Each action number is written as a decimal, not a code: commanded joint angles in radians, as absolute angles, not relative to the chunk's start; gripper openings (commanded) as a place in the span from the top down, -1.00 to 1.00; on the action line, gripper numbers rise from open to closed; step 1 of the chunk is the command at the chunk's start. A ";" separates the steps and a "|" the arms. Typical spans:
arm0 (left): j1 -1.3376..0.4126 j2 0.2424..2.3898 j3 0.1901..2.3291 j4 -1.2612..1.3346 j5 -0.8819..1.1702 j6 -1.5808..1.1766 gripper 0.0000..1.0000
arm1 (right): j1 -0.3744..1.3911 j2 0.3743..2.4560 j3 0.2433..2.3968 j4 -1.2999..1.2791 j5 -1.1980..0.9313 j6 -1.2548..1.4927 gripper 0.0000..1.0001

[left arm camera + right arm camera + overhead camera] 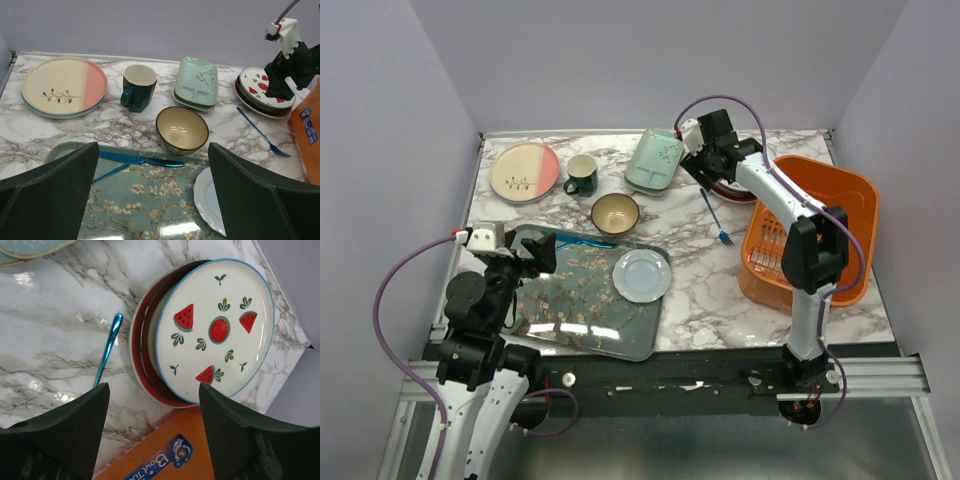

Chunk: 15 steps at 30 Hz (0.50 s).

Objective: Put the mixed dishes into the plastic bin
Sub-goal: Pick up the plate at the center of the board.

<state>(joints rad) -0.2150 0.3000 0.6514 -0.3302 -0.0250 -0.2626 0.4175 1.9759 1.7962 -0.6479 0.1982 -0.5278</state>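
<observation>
The orange plastic bin (840,215) stands at the right; its edge shows in the right wrist view (170,450). My right gripper (703,155) is open and empty, hovering over the white watermelon plate (215,327), which is stacked on a red-rimmed plate (142,375). The cream-and-pink plate (524,171), dark green mug (582,174), mint rectangular dish (655,160) and brown bowl (615,213) stand on the marble. My left gripper (525,255) is open and empty above the floral tray (582,300).
A pale blue plate (641,275) and a blue knife (142,160) lie on the floral tray. A blue fork (715,217) lies on the marble between the bowl and the bin. Walls close in at the back and both sides.
</observation>
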 commanded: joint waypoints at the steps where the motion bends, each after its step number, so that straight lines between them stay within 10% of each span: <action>1: -0.206 0.287 0.649 -0.310 -0.002 -0.262 -0.97 | 0.411 2.127 1.956 -0.683 0.333 -0.532 -0.42; 4: -0.206 0.284 0.647 -0.310 0.000 -0.262 -0.97 | 0.385 2.224 2.058 -0.713 0.325 -0.522 -0.06; 15: -0.199 0.287 0.647 -0.305 -0.002 -0.261 -0.97 | 0.365 2.322 2.098 -0.739 0.264 -0.517 0.14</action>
